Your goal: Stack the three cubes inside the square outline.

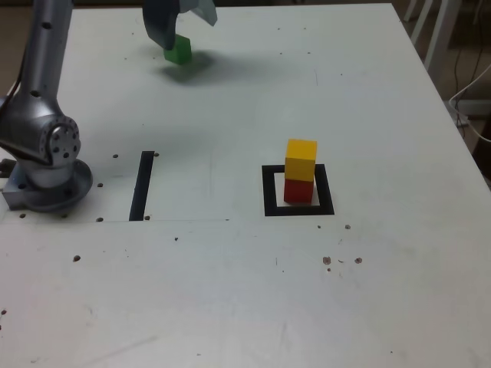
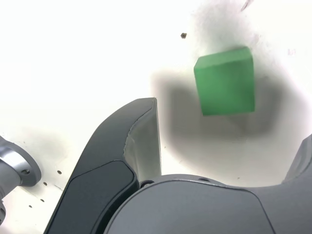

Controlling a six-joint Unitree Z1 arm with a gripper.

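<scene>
The green cube [image 1: 179, 50] lies on the white table at the far side, towards the exterior view's left. My gripper [image 1: 182, 27] hangs just above it, open, with the fingers clear of the cube. The wrist view shows the green cube [image 2: 225, 80] beyond the gap of the gripper [image 2: 229, 124], untouched, with one dark finger [image 2: 136, 141] beside it. The yellow cube [image 1: 301, 159] sits on top of the red cube [image 1: 298, 190]. This pair stands inside the square outline [image 1: 270, 192] at the table's middle right in the exterior view.
A straight black strip [image 1: 143, 185] lies on the table left of the outline in the exterior view. The arm's silver base [image 1: 46, 176] stands at the left edge. Small dark specks dot the table. White furniture legs [image 1: 433, 31] stand past the far right corner.
</scene>
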